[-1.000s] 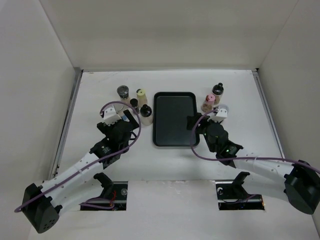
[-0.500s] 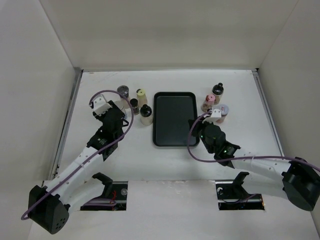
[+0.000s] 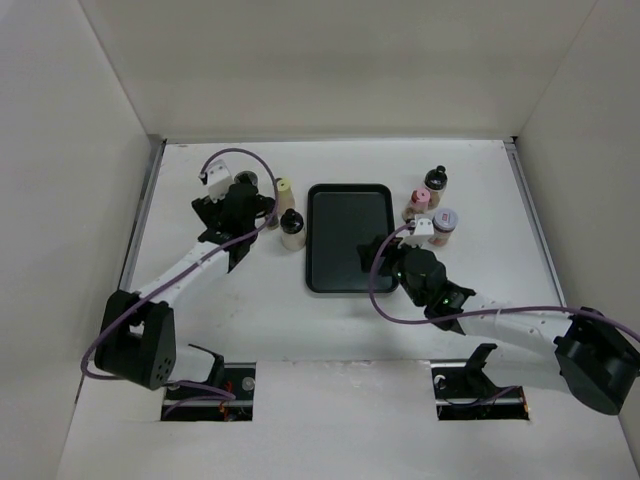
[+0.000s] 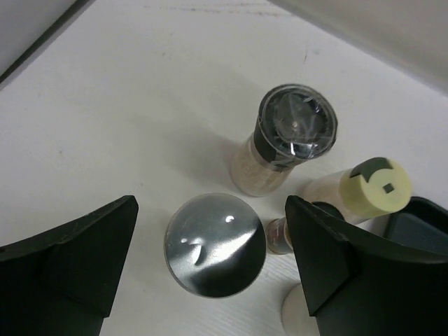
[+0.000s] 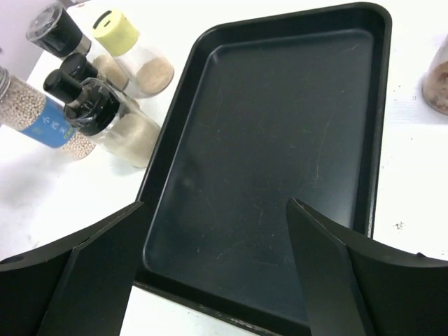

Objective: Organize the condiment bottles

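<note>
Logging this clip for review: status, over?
Left gripper open over grey-capped bottle. Right gripper open over black tray. Condiment bottles all off tray. Neighbours crowd the grey-capped one.

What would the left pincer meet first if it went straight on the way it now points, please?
Probably the grey-capped bottle, whose shiny cap sits centred in the open left pincer; how far off it is remains unclear.

**No writing I can make out**

Through my right wrist camera, a blue label [image 5: 43, 124] wraps the bead-filled bottle [image 5: 21, 99] at the far left. It carries a short line of white characters, too small for me to read. In the overhead view, the pale-capped jar [image 3: 445, 227] on the right bears a label with a reddish mark, likewise illegible.
</note>
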Available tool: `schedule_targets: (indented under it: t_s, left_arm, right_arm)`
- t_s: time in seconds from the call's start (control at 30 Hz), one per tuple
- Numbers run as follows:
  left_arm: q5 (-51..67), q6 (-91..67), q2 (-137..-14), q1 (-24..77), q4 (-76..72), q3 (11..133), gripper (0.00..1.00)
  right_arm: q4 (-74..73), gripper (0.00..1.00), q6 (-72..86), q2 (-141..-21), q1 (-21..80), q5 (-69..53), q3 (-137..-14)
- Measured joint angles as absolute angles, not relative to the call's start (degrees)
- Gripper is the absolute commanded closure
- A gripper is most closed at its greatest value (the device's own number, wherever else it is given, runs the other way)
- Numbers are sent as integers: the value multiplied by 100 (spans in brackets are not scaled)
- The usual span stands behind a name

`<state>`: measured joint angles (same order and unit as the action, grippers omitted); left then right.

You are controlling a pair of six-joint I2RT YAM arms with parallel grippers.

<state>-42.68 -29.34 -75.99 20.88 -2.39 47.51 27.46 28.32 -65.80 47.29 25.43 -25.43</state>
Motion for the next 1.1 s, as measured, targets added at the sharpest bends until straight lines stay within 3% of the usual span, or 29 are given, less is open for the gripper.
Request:
schedule_targets:
  t_s: [0.13,0.27,0.33,0.57,0.73,0.87,1.03,1.1]
  left_arm:
    - [-4154,-2928,-7992,2025,-263,4768,28]
    - [-4112,-2888,-8178,1988,-370,4768,63]
    - [-4095,-2886,-8167,1964,-386,4762,71]
    - [-4265,-2740,-6678,2158,14,4399,74]
    - [-4772,-2311,-5502,3135,-213,4928,74]
    - [-4823,-1885,-6005,3795,-1044,5756,74]
    - [-4480,-1619,-7579,4001,-1883,6676,74]
    - [-4276,-1581,-8276,4005,-1962,6945,73]
  right_arm:
    - [2757,13,2832,-6606,4729,2491,-2543]
    - [2755,13,2832,-6626,4729,2475,-2543]
    - [2753,13,2832,-6626,4722,2475,-2541]
    - [2762,13,2836,-6593,4639,2460,-2539]
    - [2792,15,2897,-6578,4545,2456,-2526]
    - [2842,25,2963,-6455,4464,2458,-2421]
    - [2869,53,3063,-6088,4351,2484,-2244]
    - [2880,56,3103,-5959,4311,2499,-2211]
